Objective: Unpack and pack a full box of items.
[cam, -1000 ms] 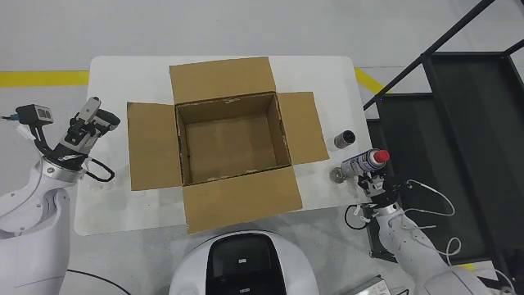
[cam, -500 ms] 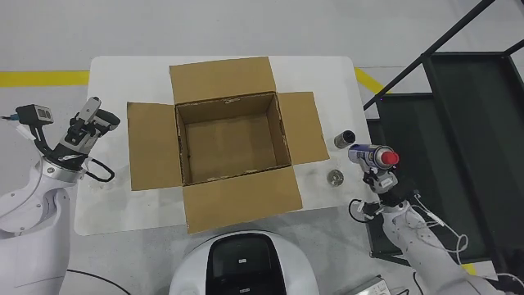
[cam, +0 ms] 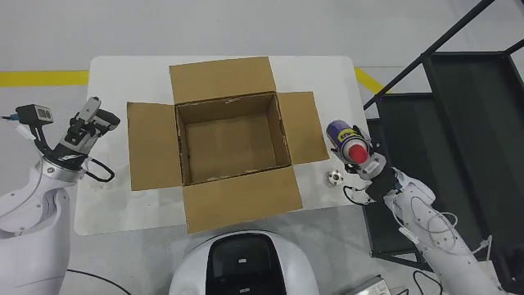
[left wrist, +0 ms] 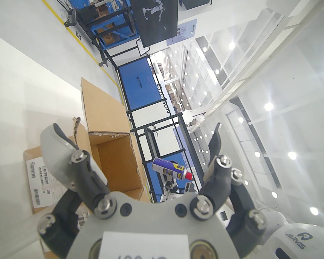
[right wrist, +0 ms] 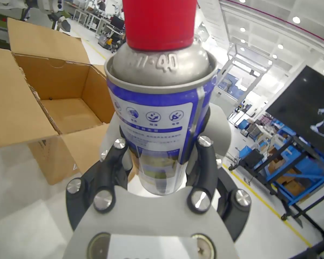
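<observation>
An open, empty cardboard box (cam: 233,139) stands mid-table with its flaps spread. My right gripper (cam: 363,161) is shut on a blue spray can (cam: 344,138) with a red cap, held in the air just right of the box's right flap. In the right wrist view the fingers (right wrist: 202,146) clamp the spray can (right wrist: 159,103) low on its body, cap pointing up, with the box (right wrist: 67,87) beyond. My left gripper (cam: 94,119) hovers open and empty left of the box. In the left wrist view the left gripper (left wrist: 136,141) faces the box (left wrist: 110,152) and the distant can (left wrist: 171,169).
A small round metal object (cam: 332,178) lies on the white table (cam: 327,74) near the box's front right corner. A dark metal rack (cam: 442,139) stands close to the table's right edge.
My right arm lifted the spray can from the table's right edge and swung it toward the box; it now covers the dark cylinder that stood there. The left arm has not moved.
</observation>
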